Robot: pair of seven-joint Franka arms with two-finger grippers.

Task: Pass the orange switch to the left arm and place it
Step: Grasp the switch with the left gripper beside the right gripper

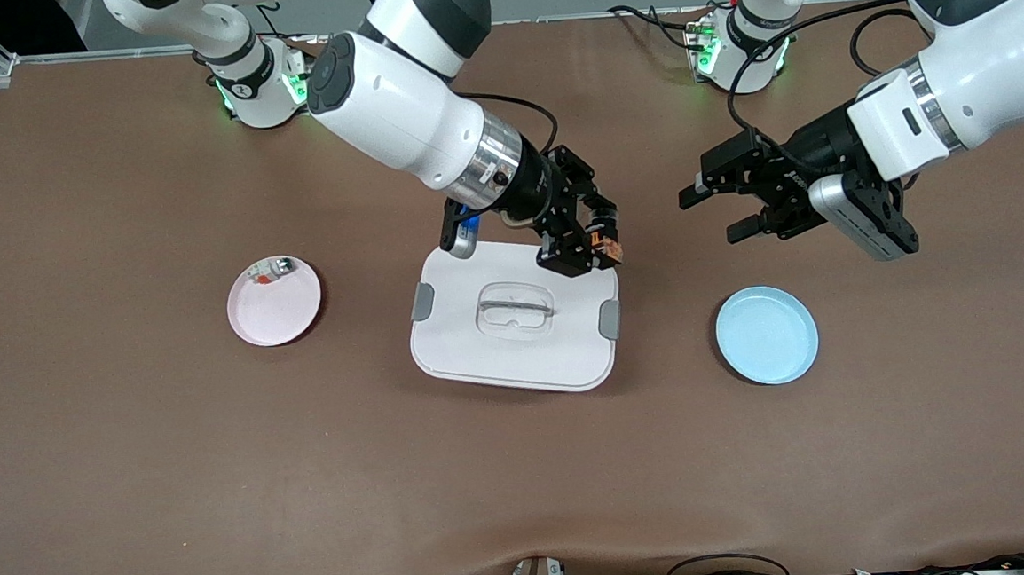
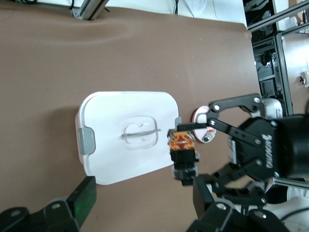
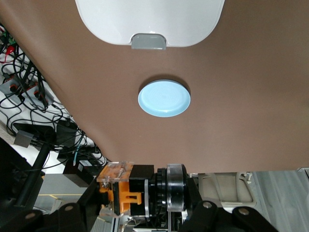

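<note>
The orange switch (image 1: 605, 244), black with an orange patch, is clamped in my right gripper (image 1: 594, 251), which hangs over the edge of the white box (image 1: 516, 358) toward the left arm's end. The right wrist view shows the switch (image 3: 130, 193) held between the fingers, with the box (image 3: 149, 19) below. My left gripper (image 1: 710, 215) is open and empty in the air over bare table above the blue plate (image 1: 766, 336), a gap away from the switch. The left wrist view shows the switch (image 2: 182, 145) in front of my open left gripper (image 2: 145, 208).
A pink plate (image 1: 275, 306) toward the right arm's end holds a small clear part (image 1: 271, 271). The blue plate (image 3: 164, 98) lies beside the box toward the left arm's end. Cables run along the table's near edge.
</note>
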